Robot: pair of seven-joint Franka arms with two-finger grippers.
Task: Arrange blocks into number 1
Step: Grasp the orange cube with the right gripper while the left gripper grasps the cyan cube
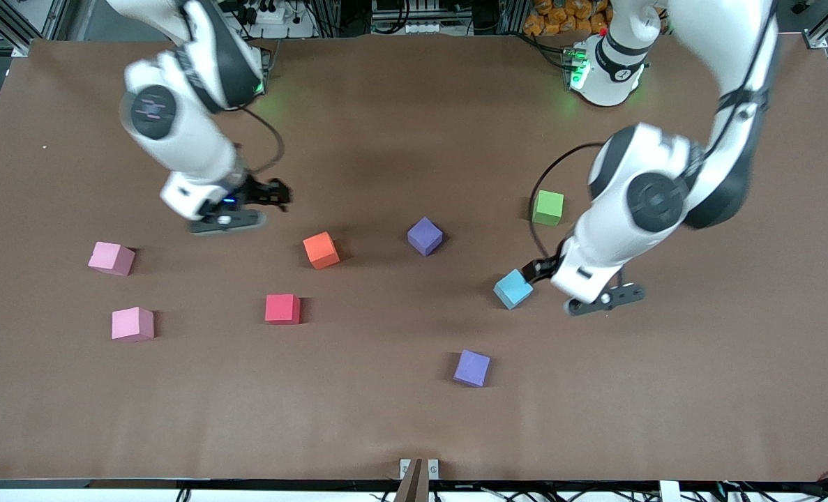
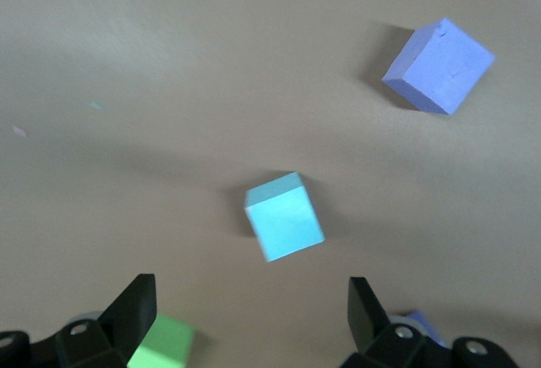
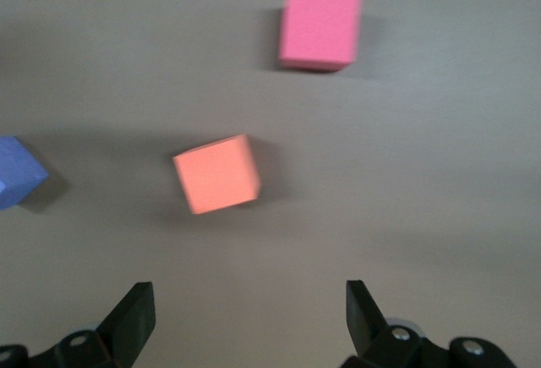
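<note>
Jaws released both sides: left gripper (image 2: 251, 317) over light blue block (image 2: 284, 216), right gripper (image 3: 249, 321) near orange block (image 3: 217, 173) (I'd square wrist first, then descend).

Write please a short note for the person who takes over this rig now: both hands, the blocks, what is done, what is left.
Left hand: open, empty, over the light blue block.
Right hand: open, empty, near the orange block.
All blocks lie apart on the table: green block, red block, two purple blocks, two pink cubes toward the right arm's end.
Done: nothing placed.
Left: the whole number 1.
</note>
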